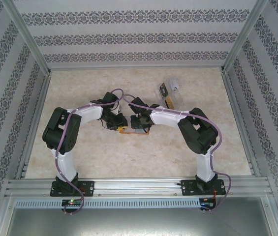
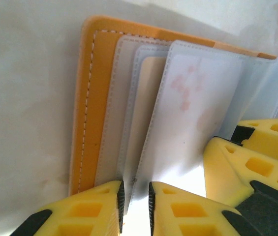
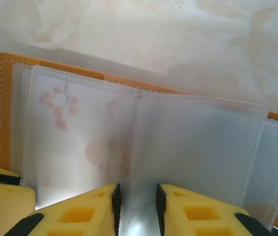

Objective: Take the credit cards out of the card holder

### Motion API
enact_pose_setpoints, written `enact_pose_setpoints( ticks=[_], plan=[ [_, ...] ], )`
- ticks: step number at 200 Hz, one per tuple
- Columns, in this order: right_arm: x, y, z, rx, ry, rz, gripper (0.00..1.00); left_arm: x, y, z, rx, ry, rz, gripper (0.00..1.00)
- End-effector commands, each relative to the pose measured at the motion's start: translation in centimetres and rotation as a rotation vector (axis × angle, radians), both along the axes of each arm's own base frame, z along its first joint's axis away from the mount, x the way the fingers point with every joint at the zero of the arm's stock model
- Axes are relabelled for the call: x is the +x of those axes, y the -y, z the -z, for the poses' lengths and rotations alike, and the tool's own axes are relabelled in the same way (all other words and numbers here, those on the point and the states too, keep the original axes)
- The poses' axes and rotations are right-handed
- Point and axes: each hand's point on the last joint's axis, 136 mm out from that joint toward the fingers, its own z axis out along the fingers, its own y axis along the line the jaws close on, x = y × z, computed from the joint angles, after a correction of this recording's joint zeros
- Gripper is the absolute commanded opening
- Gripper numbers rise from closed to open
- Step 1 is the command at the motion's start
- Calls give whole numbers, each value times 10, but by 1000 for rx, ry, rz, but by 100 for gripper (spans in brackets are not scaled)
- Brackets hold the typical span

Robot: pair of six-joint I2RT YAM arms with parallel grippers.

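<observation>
Card holder (image 1: 129,131) open flat, mid surface (image 1: 129,164), between arms. Right claw (image 3: 138,211) part open at clear pocket's near edge; use as anchor. Left claw (image 2: 135,206) jaws near-together at pocket edge, grip unclear; should pinch card (image 2: 198,93), not pocket.

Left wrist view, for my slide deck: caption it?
Left gripper straddling the edge of a clear pocket in the open orange card holder.

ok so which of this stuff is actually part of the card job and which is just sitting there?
Job:
- orange card holder
- pink-patterned card in its clear pocket
- dark card and yellow-orange card at the back of the table
- left gripper and right gripper, both at the pockets

Lying about:
- clear plastic tray
</observation>
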Motion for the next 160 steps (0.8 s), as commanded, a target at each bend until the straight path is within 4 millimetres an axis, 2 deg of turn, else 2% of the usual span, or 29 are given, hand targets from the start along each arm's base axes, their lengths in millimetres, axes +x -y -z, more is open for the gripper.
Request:
enact_pose_setpoints(
  ticks=[1,72,119,160],
  plan=[
    [-16,20,28,-61,-85,30,29,-2,14,-15,-42,34,56,22],
    [-15,20,30,-61,-85,36,29,-6,12,-32,-53,65,64,24],
    [-17,22,33,-68,-96,40,25,-7,13,-25,-56,50,62,27],
    [-15,19,26,-40,-82,41,26,-6,18,-18,-83,28,61,27]
  ],
)
